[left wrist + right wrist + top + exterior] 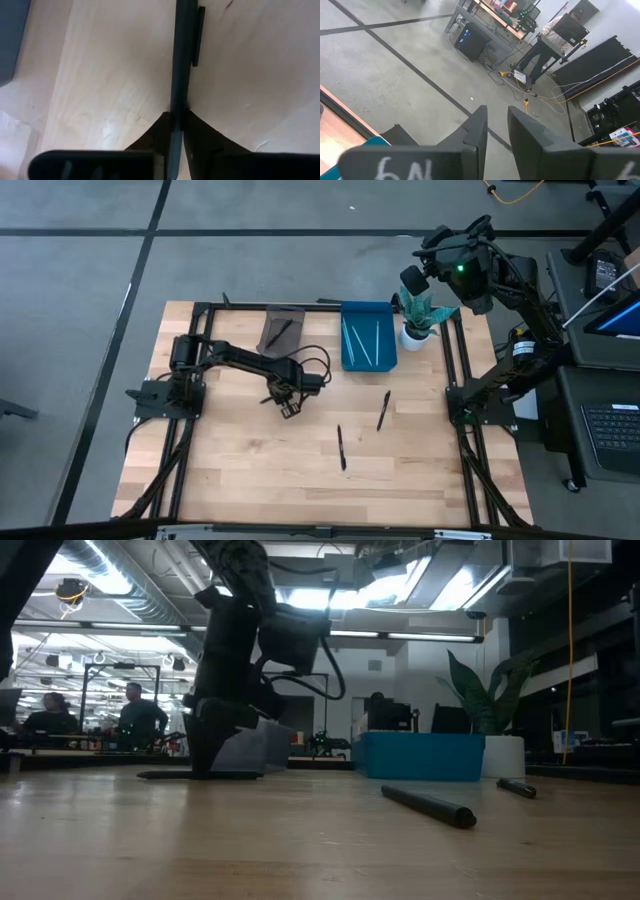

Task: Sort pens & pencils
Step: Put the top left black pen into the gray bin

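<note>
High view. Wooden surface (250, 470). Landmark: blue tray (368, 336), at the far edge, holding a few thin pencils. Grey tray (281, 330), just left of the blue tray, held one dark pen. Two dark pens lay loose on the surface nearer than the blue tray: one (383, 410) close below it, the other (340, 447) farther off. Left hand (288, 404) sat low, left of and nearer than the blue tray. Right hand (425, 273) was raised beyond the blue tray's right corner, above a potted plant (418, 318). Judged progress: partly sorted; two loose pens plus the gripped one remained.

Low view. Blue tray (432, 756) behind a loose pen (428, 806); second pen (516, 787) farther right. The left arm came down to the surface left of the tray. People showed in the room behind, unseen from above.

Left wrist view. Only this view showed the left hand clamped on a dark clipped pen (181, 65), fingers (200, 131) together around it.

Right wrist view. Right hand's fingers (472, 135) stood slightly apart, holding nothing, pointing at the floor.
</note>
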Robot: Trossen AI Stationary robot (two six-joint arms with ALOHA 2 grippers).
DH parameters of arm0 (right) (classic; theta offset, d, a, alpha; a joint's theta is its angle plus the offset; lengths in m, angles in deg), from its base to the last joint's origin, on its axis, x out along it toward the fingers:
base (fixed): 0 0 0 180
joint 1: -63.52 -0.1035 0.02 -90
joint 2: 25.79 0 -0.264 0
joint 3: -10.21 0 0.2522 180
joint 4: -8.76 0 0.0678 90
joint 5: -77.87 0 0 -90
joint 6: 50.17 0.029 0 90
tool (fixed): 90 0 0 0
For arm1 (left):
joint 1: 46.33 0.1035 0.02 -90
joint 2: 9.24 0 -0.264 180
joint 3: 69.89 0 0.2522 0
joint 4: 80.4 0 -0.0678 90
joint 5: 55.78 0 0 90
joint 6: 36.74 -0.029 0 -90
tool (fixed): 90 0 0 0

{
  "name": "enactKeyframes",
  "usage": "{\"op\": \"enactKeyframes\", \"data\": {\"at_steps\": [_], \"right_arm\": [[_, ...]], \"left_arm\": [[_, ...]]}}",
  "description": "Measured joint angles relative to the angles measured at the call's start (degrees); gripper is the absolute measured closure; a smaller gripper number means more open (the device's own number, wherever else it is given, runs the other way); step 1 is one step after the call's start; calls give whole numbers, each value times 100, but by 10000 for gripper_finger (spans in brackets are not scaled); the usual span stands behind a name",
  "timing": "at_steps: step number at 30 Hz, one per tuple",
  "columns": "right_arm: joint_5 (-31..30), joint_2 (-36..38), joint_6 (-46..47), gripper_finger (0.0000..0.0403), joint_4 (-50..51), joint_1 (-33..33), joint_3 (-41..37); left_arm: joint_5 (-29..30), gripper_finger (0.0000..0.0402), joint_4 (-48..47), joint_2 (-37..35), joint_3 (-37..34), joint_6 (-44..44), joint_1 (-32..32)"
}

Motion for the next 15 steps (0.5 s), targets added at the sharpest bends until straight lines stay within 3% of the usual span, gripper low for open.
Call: {"op": "enactKeyframes", "data": {"at_steps": [8,15], "right_arm": [[0,0,3,325,0,0,0],[2,0,-4,325,0,0,-2]], "left_arm": [[-242,381,-233,13,317,153,-119],[-193,364,-666,11,744,408,-200]]}}
